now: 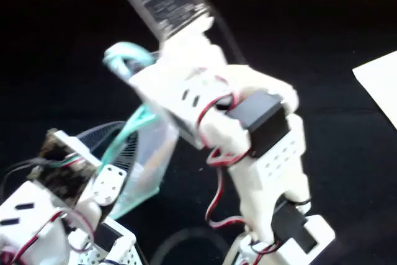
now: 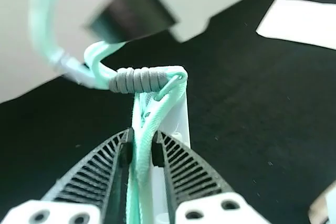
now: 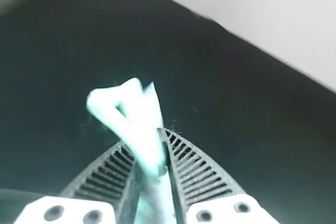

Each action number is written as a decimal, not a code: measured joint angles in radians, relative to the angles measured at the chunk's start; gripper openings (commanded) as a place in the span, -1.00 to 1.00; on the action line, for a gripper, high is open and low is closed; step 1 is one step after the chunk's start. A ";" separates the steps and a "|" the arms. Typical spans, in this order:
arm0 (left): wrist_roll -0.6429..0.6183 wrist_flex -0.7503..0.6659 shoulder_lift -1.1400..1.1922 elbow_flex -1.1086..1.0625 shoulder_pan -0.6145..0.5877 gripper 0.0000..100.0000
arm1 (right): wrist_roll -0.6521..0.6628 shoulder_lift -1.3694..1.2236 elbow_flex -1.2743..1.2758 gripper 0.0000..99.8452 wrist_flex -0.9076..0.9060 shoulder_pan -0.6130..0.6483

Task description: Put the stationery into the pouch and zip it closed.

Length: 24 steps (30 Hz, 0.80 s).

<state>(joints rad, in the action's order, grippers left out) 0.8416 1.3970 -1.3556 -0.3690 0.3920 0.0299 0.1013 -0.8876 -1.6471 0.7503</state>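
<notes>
Black cloth covers the table point(image 1: 347, 29). In the high view my right arm point(image 1: 260, 128) stands in the middle and bends toward the far left. My left arm point(image 1: 37, 209) is at the near left corner.

Between the two arms I hold the pouch point(image 1: 146, 159). It is of clear plastic with a teal edge, and it hangs tilted. Its top goes up to my right arm and its lower part is beside my left arm. What is inside it I cannot tell, and also not whether the zip is closed.

One white paper point(image 1: 381, 82) lies at the right side of the table, well apart from the pouch.

My left gripper point(image 2: 140, 140) is closed on the teal edge of the pouch; the edge runs up between the two ribbed fingers. My right gripper point(image 3: 148, 140) is closed too, on a teal cord point(image 3: 128, 106) whose folded end sticks out past the fingertips.

Just past my left fingertips a small grey wrap point(image 2: 139, 80) is wound around the cord.
</notes>
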 measured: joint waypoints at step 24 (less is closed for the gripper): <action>0.006 0.239 -0.035 0.180 -0.086 -0.99 | 0.003 0.224 -0.002 -0.98 -0.012 -0.680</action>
<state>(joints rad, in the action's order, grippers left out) 0.8477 1.6364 -1.3909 -0.1895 0.3061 0.0330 0.3253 -0.8892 -1.6594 0.0706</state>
